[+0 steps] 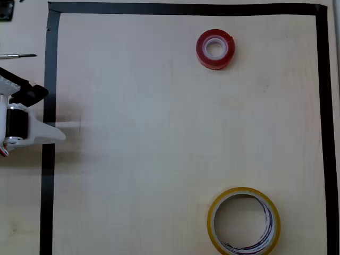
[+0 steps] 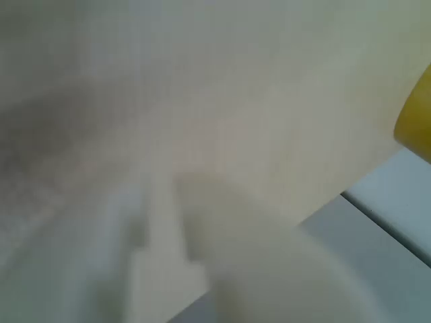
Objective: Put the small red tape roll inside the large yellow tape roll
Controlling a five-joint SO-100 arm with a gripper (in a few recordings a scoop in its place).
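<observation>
The small red tape roll (image 1: pixel 215 49) lies flat near the top of the taped-off area in the overhead view, its white core showing. Near the bottom edge lies the large yellow tape roll (image 1: pixel 243 221), flat, with nothing in its wide hole and dark marks on its inner wall. My white gripper (image 1: pixel 57 133) sits at the far left over the black tape border, far from both rolls. It narrows to a single tip with no gap and holds nothing. The wrist view is blurred: pale fingers (image 2: pixel 262 262) low in the picture and a yellow blur (image 2: pixel 415 124) at the right edge.
Black tape (image 1: pixel 49 74) frames the light wooden table (image 1: pixel 149 138). A thin tool (image 1: pixel 18 55) lies outside the frame at the upper left. Bare tabletop separates the two rolls.
</observation>
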